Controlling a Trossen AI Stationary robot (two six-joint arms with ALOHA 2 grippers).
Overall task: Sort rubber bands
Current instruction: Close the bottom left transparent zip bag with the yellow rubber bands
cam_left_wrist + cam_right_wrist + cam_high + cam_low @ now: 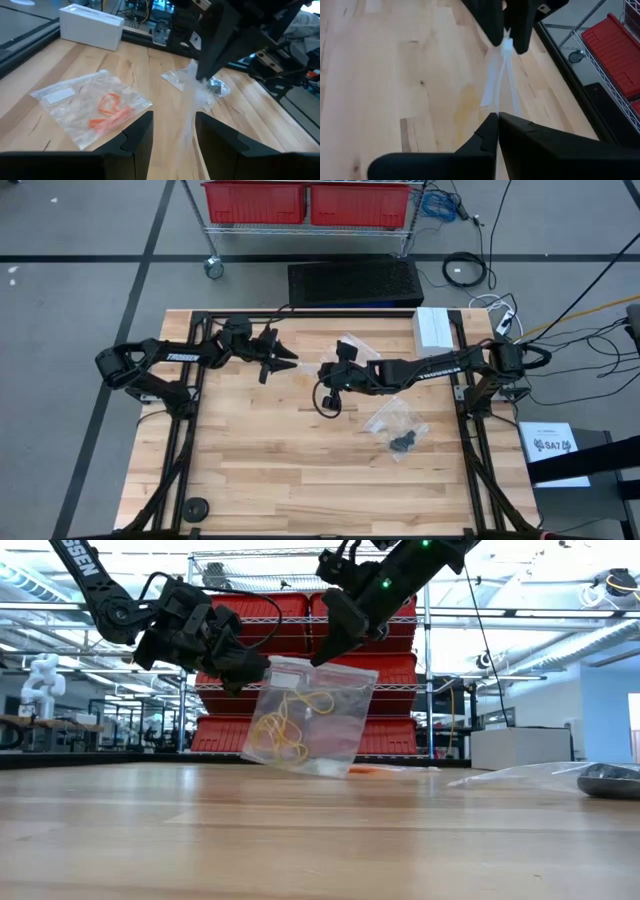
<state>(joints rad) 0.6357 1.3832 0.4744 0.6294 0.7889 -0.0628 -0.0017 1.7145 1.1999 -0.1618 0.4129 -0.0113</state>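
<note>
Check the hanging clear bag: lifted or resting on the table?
Lifted: the bag hangs above the table, pinched by the right tool, which is shut.

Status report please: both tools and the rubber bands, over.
Right tool shut on clear bag, top edge, held up. Left tool at same bag. Inside: pale tan rubber bands. Nothing blocking.

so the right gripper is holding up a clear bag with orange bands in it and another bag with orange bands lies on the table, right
Not quite. In the low view the clear bag held up by the right gripper has pale yellowish bands in it, not orange. The bag with orange bands does lie on the table.
</note>
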